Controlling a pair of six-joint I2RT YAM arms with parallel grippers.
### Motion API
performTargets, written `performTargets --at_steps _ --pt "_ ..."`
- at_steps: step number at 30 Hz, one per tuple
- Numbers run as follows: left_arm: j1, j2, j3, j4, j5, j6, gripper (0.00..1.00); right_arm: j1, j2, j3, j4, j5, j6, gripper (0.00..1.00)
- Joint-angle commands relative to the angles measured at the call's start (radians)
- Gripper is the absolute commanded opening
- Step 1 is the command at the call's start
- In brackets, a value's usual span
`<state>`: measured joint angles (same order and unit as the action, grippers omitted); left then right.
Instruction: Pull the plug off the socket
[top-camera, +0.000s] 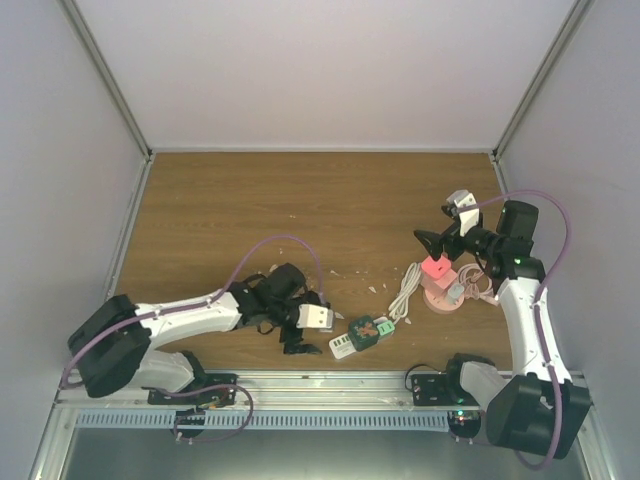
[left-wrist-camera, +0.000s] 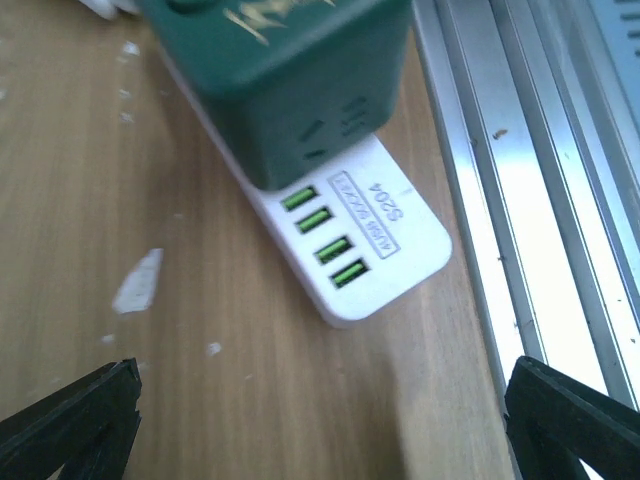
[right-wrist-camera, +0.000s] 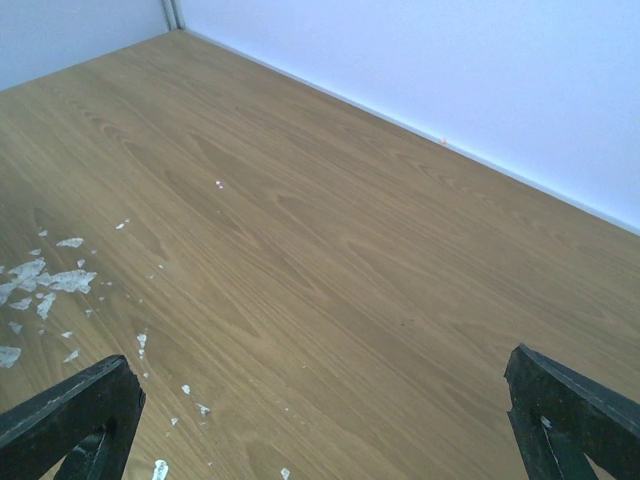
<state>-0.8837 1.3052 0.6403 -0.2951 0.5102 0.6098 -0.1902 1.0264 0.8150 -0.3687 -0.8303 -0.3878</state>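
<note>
Wood-grain worktop (top-camera: 300, 200), flecked with white chips, carries a white socket strip (left-wrist-camera: 370, 250) near its front edge, with a dark green cube plug (left-wrist-camera: 280, 80) seated on top. Rigid and light, I judge, the plug should come off with a straight pull, gripped across its flat sides (the strip may lift too). Left jaws stand spread wide just before it; right jaws, equally spread, hover well apart.
</note>
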Motion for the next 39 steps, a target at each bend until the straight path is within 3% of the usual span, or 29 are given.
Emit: performTargets --at_steps 1,7,16,30,39 --pt "-0.091 0.081 -0.028 0.125 -0.112 -0.049 0.99 0.007 -0.017 -0.012 0.038 0.031 0.009 1.00" --pt "-0.129 0.168 -0.021 0.196 -0.237 -0.103 0.99 0.005 -0.017 -0.012 0.040 0.036 0.015 1.00" --pt "-0.210 0.166 -0.047 0.234 -0.310 -0.113 0.99 -0.006 -0.024 -0.014 0.047 0.041 0.020 1.00" --pt "-0.305 0.241 0.005 0.237 -0.376 -0.161 0.99 -0.010 -0.030 -0.020 0.055 0.041 0.030 1.00" --pt "-0.305 0.272 0.033 0.266 -0.415 -0.199 0.94 -0.012 -0.035 -0.025 0.057 0.037 0.032 1.00"
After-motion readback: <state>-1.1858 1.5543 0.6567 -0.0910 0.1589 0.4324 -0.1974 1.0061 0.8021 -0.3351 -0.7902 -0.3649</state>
